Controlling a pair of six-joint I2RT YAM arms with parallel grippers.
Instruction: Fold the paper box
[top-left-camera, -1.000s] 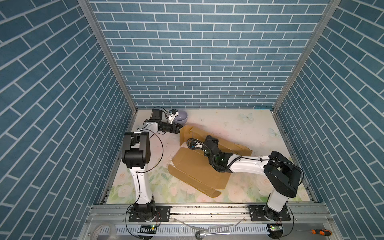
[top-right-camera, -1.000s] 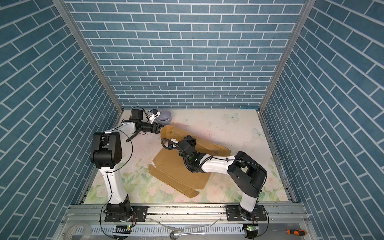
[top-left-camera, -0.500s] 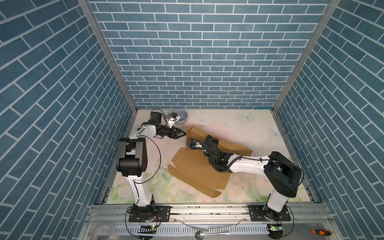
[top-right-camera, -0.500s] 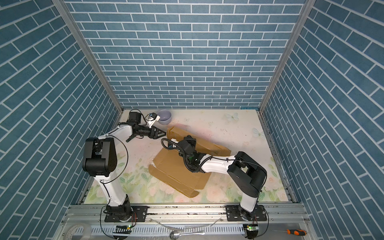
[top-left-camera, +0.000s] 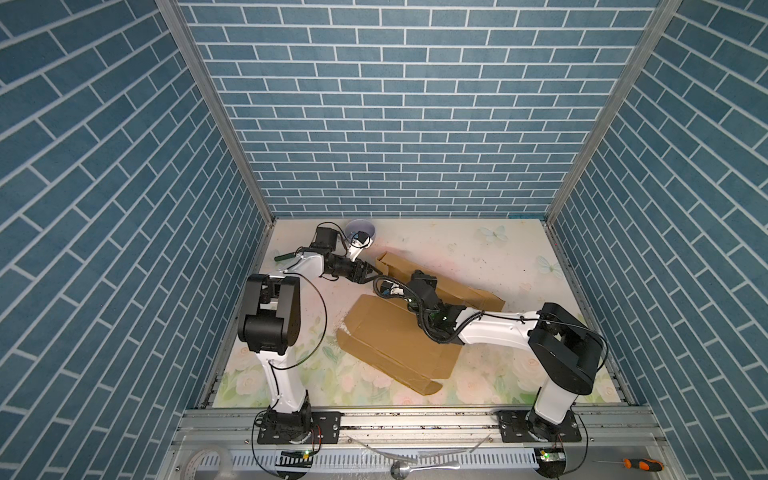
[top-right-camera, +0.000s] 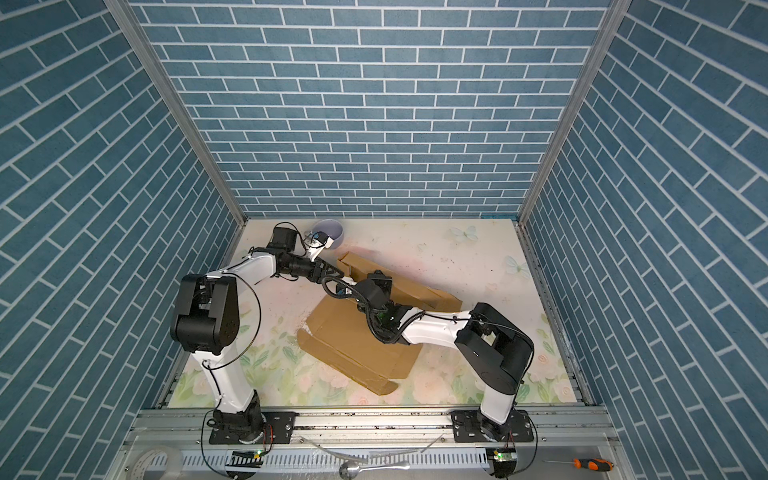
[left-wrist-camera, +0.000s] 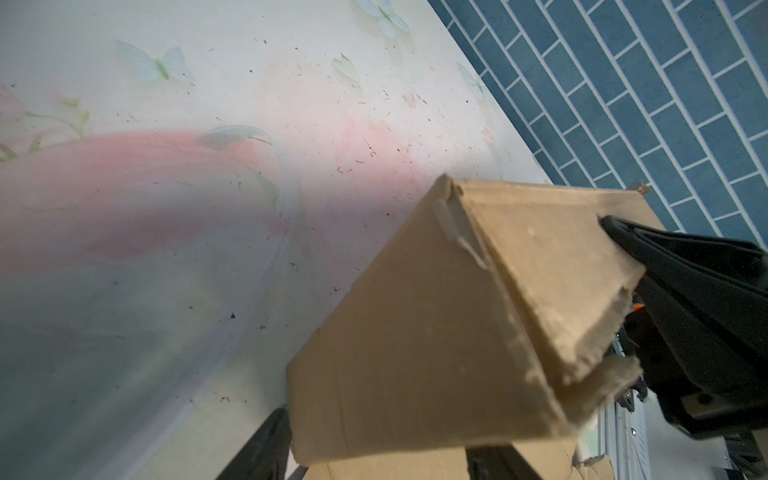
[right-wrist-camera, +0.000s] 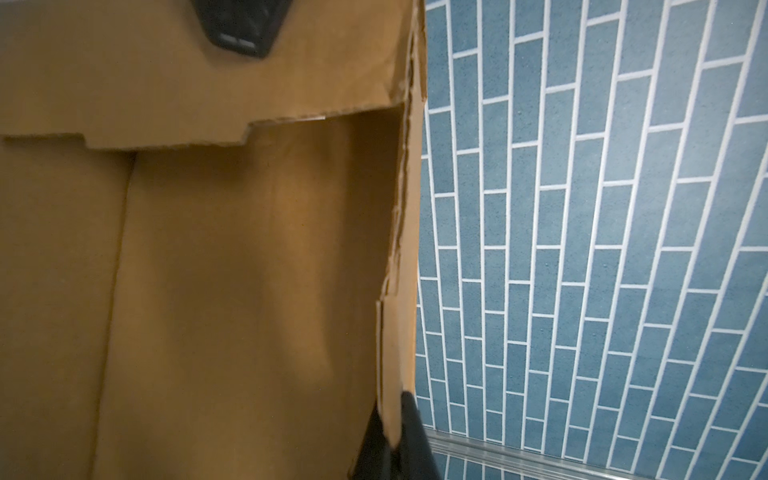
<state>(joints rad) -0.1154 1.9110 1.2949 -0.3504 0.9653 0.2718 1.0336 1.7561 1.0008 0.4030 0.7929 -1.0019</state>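
**Both grippers at the left end of the paper box**

The right gripper (right-wrist-camera: 392, 436) is closed on a raw edge of the paper box (top-left-camera: 399, 340). In the right wrist view, the cardboard edge passes between its two dark fingers (right-wrist-camera: 415, 440). The left gripper (top-left-camera: 371, 274) stands with its jaws spread. In the left wrist view, the folded end of a box wall lies between its fingers (left-wrist-camera: 266, 444); whether they touch the cardboard cannot be told.

In both top views the two grippers meet just left of centre, at the left end of the box's raised rear wall. The box occupies the middle of the floral table (top-left-camera: 498, 257). One broad panel lies flat toward the lower centre of the frame, with a narrow flap along its lower edge. The long wall rises behind it and runs toward the right.

A lilac cup (top-left-camera: 360, 230) sits near the back wall, above the left gripper in the frame and apart from the box. A screwdriver (top-left-camera: 640, 465) lies on the front rail at lower right.
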